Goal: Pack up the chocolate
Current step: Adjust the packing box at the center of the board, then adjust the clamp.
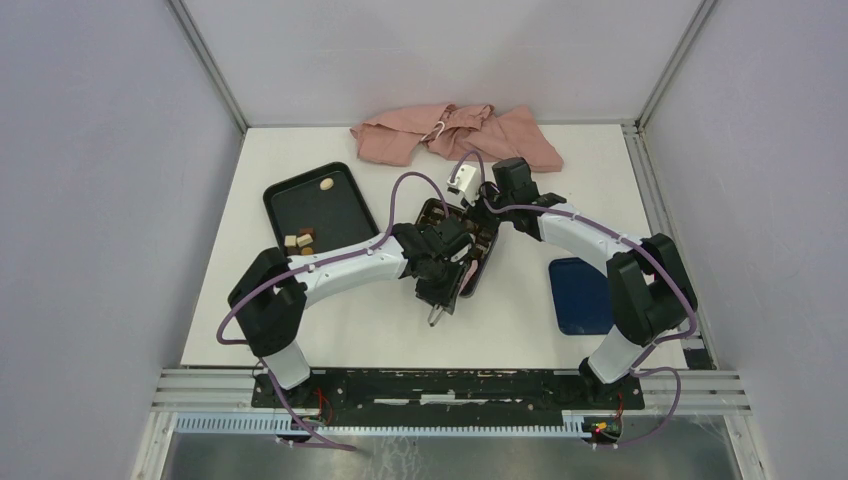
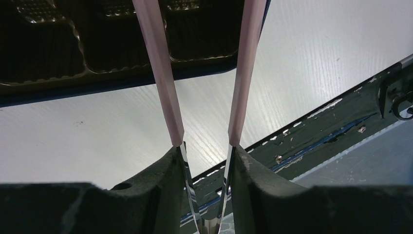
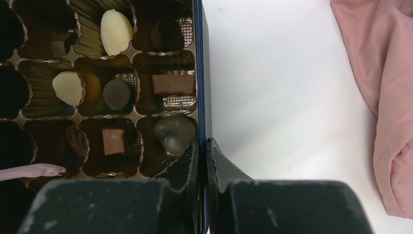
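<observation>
Your right gripper clamps the box wall, your left gripper grips the tweezers; pinch each light, slippery, easily scuffed chocolate gently across its sides.

Even, diffuse light from above leaves the white worktop bright, with only soft shadows under the arms. In the wrist views the worktop nears glare, the box cells are dim with foil glints, and the close fingers look dark and soft
</observation>
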Available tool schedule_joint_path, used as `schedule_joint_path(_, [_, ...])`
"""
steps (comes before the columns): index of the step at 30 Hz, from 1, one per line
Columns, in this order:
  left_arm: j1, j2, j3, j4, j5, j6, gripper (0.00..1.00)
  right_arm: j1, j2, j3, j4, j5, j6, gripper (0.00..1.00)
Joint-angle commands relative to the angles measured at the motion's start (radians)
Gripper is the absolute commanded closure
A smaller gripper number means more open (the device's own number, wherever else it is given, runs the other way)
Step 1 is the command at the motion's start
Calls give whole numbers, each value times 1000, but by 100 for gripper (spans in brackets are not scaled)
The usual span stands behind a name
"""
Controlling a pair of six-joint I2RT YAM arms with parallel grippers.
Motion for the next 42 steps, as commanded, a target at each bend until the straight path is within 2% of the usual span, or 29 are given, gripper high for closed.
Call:
schedule_joint_path(1, [-5,-7,49,6,-39,-9,57,-7,-20,10,49,-26,13,100])
schedule_joint_path(7, [-4,-108,56,31,-100,-30,59,-14,-17,10,47,-54,17,100])
schedule_joint_path(13, [16,-242,-34,39,-192,-39,62,-66,22,31,18,-152,36,100])
schedule_joint_path(20, [144,-352,-157,1,-222,-3,61,-158,79,23,36,-241,99,100])
schedule_joint_path(21, [219,-401,-175,-16,-238,23,61,-194,100,15,58,-254,131,100])
schedule_joint_path(22, [242,-420,-181,-18,-239,32,60,-201,102,11,67,-255,142,100])
schedule_joint_path(27, [360,-462,-204,-22,-212,72,60,-236,104,-21,118,-269,193,98])
schedule_joint_path(31, [399,-463,-223,-14,-179,79,60,-258,129,-19,122,-285,231,97])
schedule_joint_path(36, [410,-471,-269,68,-62,45,60,-301,143,-66,218,-283,392,96])
schedule_joint_path(42, [409,-489,-264,58,-73,48,60,-328,85,-179,342,-187,695,92])
